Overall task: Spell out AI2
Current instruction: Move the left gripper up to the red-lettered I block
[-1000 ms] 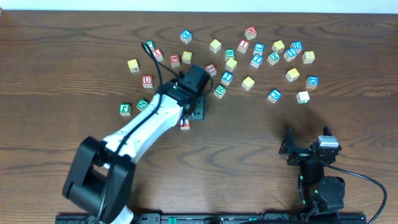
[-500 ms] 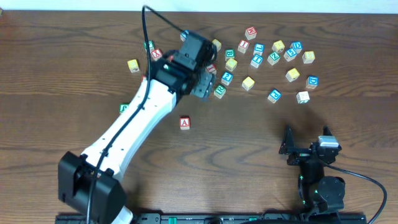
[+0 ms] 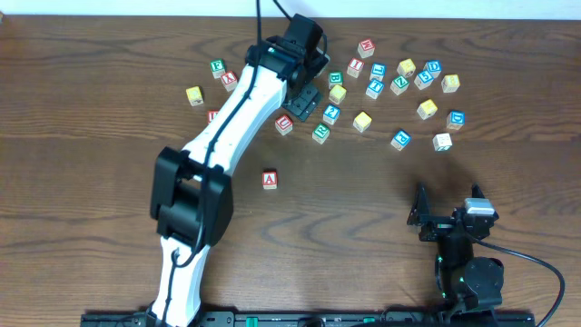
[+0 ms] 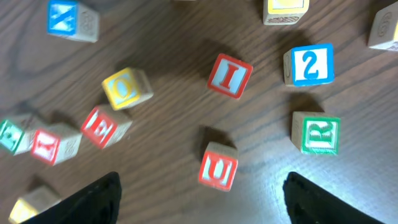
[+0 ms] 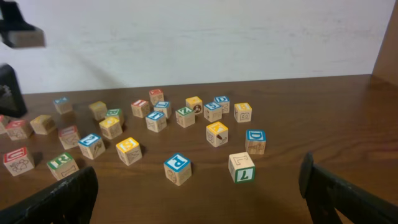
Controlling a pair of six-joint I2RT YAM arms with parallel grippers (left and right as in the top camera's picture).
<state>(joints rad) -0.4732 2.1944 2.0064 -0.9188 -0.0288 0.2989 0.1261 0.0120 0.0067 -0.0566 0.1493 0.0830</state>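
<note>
Overhead looked straight down on the whole bench (image 3: pixel 472 191). Left wrist faced down, close over the cubes (image 4: pixel 230 75); right wrist saw them low, from afar.

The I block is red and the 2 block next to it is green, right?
Not quite. The 2 block is blue, not green, as the left wrist view shows. The I block next to it is red, just as you said.

Two arms (image 3: pixel 238 107), about two dozen cubes (image 3: pixel 362 121)
</note>
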